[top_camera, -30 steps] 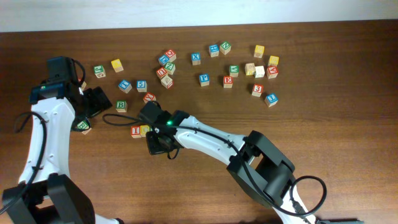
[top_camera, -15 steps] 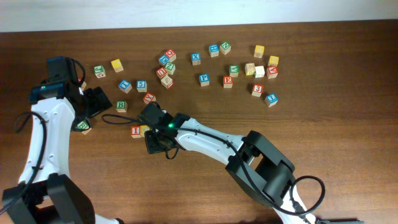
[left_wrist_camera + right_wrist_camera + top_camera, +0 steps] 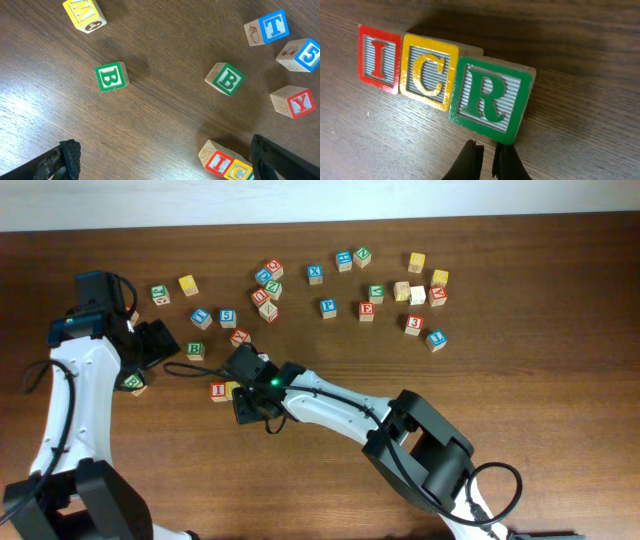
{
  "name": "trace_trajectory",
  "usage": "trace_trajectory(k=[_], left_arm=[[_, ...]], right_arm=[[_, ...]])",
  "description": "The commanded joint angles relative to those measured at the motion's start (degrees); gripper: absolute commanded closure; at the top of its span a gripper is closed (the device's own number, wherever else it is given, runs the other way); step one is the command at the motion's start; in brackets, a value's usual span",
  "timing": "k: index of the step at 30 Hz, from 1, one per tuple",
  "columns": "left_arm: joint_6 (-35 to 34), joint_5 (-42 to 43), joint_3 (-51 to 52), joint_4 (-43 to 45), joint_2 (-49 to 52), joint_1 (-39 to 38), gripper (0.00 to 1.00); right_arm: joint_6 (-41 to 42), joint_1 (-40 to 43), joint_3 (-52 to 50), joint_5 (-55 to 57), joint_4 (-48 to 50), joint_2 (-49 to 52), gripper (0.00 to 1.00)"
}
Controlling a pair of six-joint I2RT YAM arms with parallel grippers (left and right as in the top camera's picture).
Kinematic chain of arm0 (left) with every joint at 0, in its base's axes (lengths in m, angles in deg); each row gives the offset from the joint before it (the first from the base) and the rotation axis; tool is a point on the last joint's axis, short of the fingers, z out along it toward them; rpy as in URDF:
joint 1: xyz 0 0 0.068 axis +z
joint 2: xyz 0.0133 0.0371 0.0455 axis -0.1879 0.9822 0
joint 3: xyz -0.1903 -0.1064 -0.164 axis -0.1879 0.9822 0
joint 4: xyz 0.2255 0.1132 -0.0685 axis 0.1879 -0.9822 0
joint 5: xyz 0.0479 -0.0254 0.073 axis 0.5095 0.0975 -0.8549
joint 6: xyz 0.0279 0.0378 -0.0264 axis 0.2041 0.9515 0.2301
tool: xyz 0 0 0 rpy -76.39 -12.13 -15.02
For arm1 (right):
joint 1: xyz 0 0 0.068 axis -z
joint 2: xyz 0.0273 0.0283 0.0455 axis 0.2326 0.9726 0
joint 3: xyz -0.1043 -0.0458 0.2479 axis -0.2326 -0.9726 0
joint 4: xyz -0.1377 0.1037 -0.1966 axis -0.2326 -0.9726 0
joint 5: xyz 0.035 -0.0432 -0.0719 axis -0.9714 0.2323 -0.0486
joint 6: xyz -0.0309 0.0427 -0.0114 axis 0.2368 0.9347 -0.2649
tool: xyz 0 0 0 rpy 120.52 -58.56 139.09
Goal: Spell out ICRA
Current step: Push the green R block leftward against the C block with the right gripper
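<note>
- Under the right gripper (image 3: pixel 489 150) the table (image 3: pixel 540 400) is dark brown wood, matt, with a fine grain running across it.
- Just ahead of its fingertips sits the green "R" cube (image 3: pixel 490 99), letter up. I can't tell whether the tips touch its near edge.
- Left of the R and touching it is the yellow "C" cube (image 3: pixel 427 71). Touching that in turn is the red "I" cube (image 3: pixel 379 59). The three read I C R, with the R set a little toward the fingers, out of line.
- Farther out beyond the row, loose cubes (image 3: pixel 366 310) lie scattered over the far half of the table. I cannot pick out a red "A" among them, as the lettering is too small from above.
- Past the table's far edge runs a pale strip (image 3: pixel 300 200). Whether it is wall or floor I can't say.
- The right gripper's two fingers are pressed together with nothing between them. The right arm (image 3: pixel 330 405) reaches low across the wood from the near right, its wrist bent down over the row.
- The left gripper (image 3: pixel 164 150) is spread wide and empty, aimed down at the wood. The I and C show close by one of its fingers. Two green "B" cubes (image 3: pixel 111 76) lie ahead of it, well apart from each other.
- The left arm (image 3: pixel 75 390) stands along the table's left side, folded at the elbow.
</note>
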Motion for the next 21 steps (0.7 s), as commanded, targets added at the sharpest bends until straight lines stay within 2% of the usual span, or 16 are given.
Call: trace_trajectory(k=[1, 21], left_arm=[[-0.35, 0.39, -0.13, -0.04, -0.17, 0.17, 0.01], [-0.35, 0.39, -0.13, -0.04, -0.17, 0.17, 0.01]], right_arm=[[0.07, -0.46, -0.68, 1.40, 0.74, 0.79, 0.95], [0.07, -0.46, -0.68, 1.38, 2.38, 0.79, 0.95]])
